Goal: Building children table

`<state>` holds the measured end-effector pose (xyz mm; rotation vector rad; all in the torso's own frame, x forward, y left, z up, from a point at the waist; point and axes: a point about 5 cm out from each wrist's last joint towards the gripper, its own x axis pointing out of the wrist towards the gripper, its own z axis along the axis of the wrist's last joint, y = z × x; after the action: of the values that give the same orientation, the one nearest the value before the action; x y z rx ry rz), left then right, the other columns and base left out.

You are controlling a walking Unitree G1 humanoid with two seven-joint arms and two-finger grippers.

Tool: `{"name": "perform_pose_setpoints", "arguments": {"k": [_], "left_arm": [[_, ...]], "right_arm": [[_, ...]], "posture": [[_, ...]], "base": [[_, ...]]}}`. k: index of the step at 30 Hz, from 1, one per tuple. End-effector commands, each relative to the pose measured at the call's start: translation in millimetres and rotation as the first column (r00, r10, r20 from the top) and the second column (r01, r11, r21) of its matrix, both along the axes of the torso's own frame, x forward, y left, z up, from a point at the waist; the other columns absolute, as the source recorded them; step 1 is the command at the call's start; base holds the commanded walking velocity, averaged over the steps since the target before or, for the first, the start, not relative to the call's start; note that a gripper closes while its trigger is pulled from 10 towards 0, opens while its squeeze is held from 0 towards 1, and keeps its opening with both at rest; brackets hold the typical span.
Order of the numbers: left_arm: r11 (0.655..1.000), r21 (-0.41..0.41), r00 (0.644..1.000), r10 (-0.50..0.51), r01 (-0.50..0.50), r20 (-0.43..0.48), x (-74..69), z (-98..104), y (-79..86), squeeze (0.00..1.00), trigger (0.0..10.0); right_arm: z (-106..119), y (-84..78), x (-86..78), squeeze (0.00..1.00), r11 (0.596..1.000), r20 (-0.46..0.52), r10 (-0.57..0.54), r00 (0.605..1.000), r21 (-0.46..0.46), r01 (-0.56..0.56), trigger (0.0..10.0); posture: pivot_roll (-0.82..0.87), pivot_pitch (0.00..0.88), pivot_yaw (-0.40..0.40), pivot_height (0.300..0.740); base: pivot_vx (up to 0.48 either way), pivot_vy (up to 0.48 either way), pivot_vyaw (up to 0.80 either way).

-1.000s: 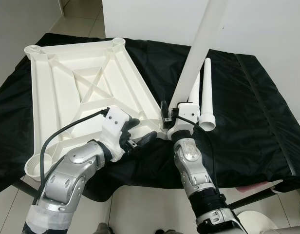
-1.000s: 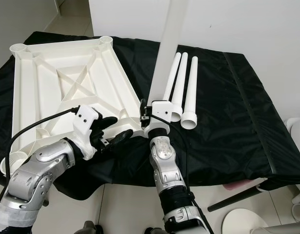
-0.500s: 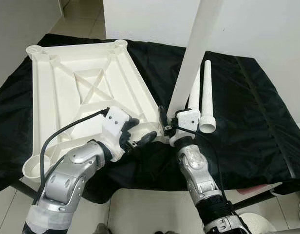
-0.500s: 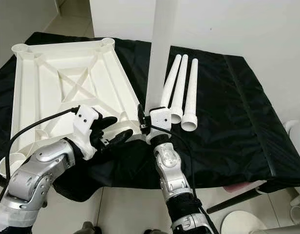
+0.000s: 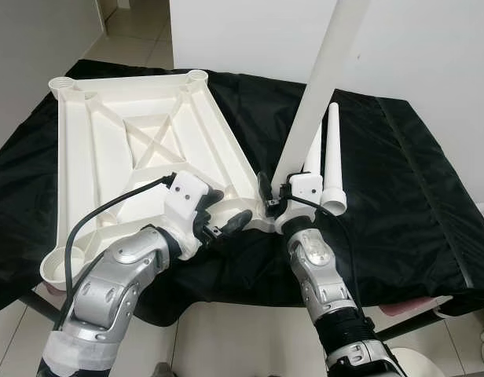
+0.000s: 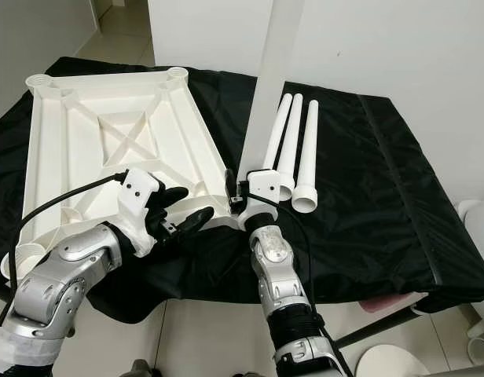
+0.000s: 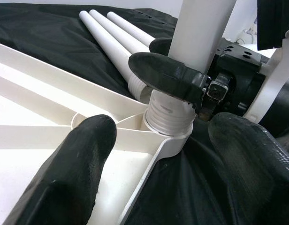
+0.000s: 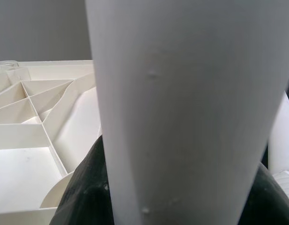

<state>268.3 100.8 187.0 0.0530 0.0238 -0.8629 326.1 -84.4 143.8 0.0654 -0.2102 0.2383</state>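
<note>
Three spare legs (image 6: pixel 293 149) beside right tool (image 6: pixel 243 196).

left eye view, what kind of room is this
Probably a plain room in a home, used as a work spot: pale tiled floor, bare white wall, and a table draped in black cloth holding an upturned white plastic tabletop.

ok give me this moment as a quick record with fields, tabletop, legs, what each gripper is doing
tabletop: white tabletop lies underside up on the black cloth
held leg: white leg stands upright, threaded end in the near corner socket
spare legs: three loose legs lie side by side on the cloth
right gripper: right gripper shut on the leg just above the socket
left gripper: left gripper open at the tabletop's near edge beside the socket
</note>
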Motion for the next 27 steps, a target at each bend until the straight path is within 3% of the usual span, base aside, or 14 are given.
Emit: {"name": "perform_pose_setpoints", "arguments": {"k": [1, 5, 7, 8, 9, 11, 14, 23, 24, 27], "left_arm": [[1.000, -0.002, 1.000, 0.017, -0.017, 0.009, -0.7, 0.8, -0.9, 0.00, 10.0], [1.000, 0.000, 1.000, 0.019, -0.019, 0.012, -0.5, 0.9, -1.1, 0.00, 10.0], [1.000, -0.002, 1.000, 0.018, -0.018, 0.013, -0.3, 1.1, -1.0, 0.00, 10.0], [1.000, -0.002, 1.000, 0.018, -0.018, 0.013, -0.3, 1.1, -1.0, 0.00, 10.0], [1.000, -0.003, 1.000, 0.018, -0.018, 0.013, -0.3, 1.1, -1.1, 0.00, 10.0], [1.000, -0.003, 1.000, 0.018, -0.018, 0.013, -0.3, 1.0, -1.3, 0.00, 10.0], [1.000, -0.005, 1.000, 0.019, -0.018, 0.013, -0.1, 1.3, -1.7, 0.00, 10.0], [1.000, -0.008, 1.000, 0.027, -0.027, 0.009, 0.2, 0.3, -1.0, 0.00, 10.0], [1.000, -0.009, 1.000, 0.029, -0.028, 0.009, 0.4, 0.5, -1.0, 0.00, 10.0], [1.000, -0.009, 1.000, 0.030, -0.030, 0.010, 0.7, 0.7, -1.1, 0.00, 10.0]], "right_arm": [[-37.2, -2.8, -5.5, 0.00, 1.000, -0.189, -0.009, 0.982, -0.020, 0.006, 10.0], [-38.3, -3.1, -4.0, 0.00, 1.000, -0.218, -0.021, 0.976, 0.011, 0.024, 10.0], [-33.3, -10.1, -2.7, 0.00, 0.975, -0.198, -0.215, 0.956, 0.011, 0.221, 10.0], [-33.3, -10.1, -2.7, 0.00, 0.975, -0.198, -0.215, 0.956, 0.011, 0.221, 10.0], [-32.2, -13.3, -3.3, 0.00, 0.956, -0.195, -0.280, 0.940, 0.034, 0.292, 10.0], [-33.0, -8.9, -4.6, 0.00, 0.956, -0.205, -0.272, 0.940, 0.051, 0.288, 10.0], [-31.3, 11.1, -9.2, 0.00, 0.977, -0.198, -0.188, 0.962, 0.061, 0.204, 10.0], [-24.7, 12.1, -8.9, 0.00, 0.985, -0.155, -0.155, 0.976, 0.052, 0.165, 10.0], [-22.7, 11.9, -8.6, 0.47, 0.987, -0.145, -0.135, 0.980, 0.072, 0.146, 10.0], [-20.6, 10.5, -8.3, 0.47, 0.986, -0.132, -0.130, 0.983, 0.084, 0.142, 10.0]], "posture": [[0.11, 0.087, -0.069, 0.740], [0.11, 0.086, -0.069, 0.740], [0.11, 0.085, -0.070, 0.740], [0.11, 0.085, -0.070, 0.740], [0.11, 0.085, -0.070, 0.740], [0.11, 0.085, -0.070, 0.740], [0.11, 0.094, -0.073, 0.740], [0.11, 0.100, -0.073, 0.740], [0.10, 0.102, -0.073, 0.740], [0.10, 0.103, -0.074, 0.740]], "base": [[0.000, 0.000, 0.00], [0.000, 0.000, 0.00], [0.000, 0.000, 0.00], [0.000, 0.000, 0.00], [0.000, 0.000, 0.00], [0.000, 0.000, 0.00], [0.000, 0.000, 0.00], [0.000, 0.000, 0.00], [0.000, 0.000, 0.00], [0.000, 0.000, 0.00]]}}
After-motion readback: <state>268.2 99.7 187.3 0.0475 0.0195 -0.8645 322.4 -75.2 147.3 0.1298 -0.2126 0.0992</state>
